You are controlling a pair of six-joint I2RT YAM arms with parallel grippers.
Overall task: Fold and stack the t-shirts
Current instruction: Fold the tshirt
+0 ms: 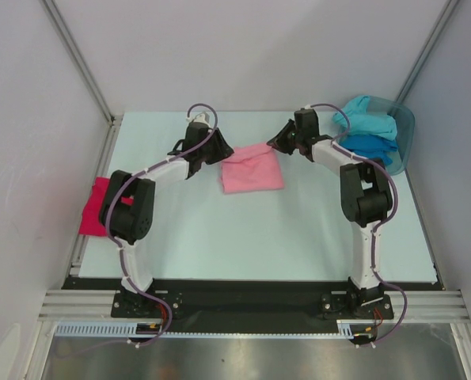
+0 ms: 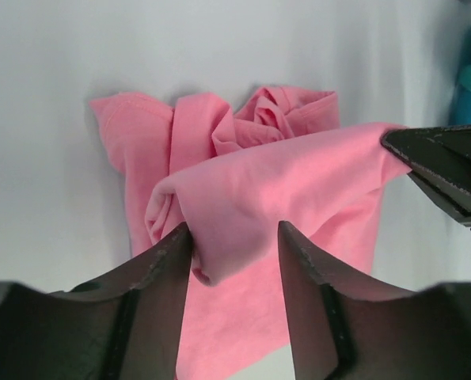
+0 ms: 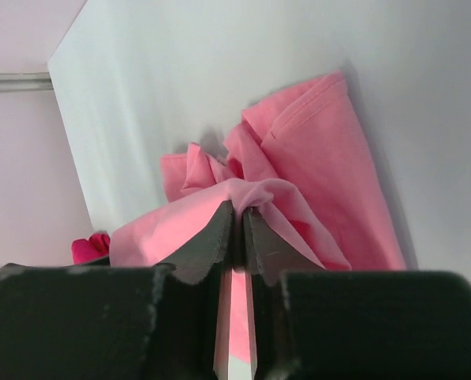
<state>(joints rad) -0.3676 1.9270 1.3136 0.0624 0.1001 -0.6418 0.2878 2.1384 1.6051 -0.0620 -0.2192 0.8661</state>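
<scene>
Left wrist view: left gripper (image 2: 235,233) seemingly released; right gripper (image 3: 237,210) pinches the light pink soft cloth t-shirt (image 2: 298,182), limp; I'd grasp corners

No legible text, label, brand, number or sign is present on the pink t-shirt (image 1: 252,169) or any other surface.

A: Bright, even light; the pink t-shirt (image 2: 298,182) throws only a soft shadow on the tabletop (image 2: 53,198) beyond the fingers (image 2: 156,285).
B: And the fingers themselves blur up close.
</scene>
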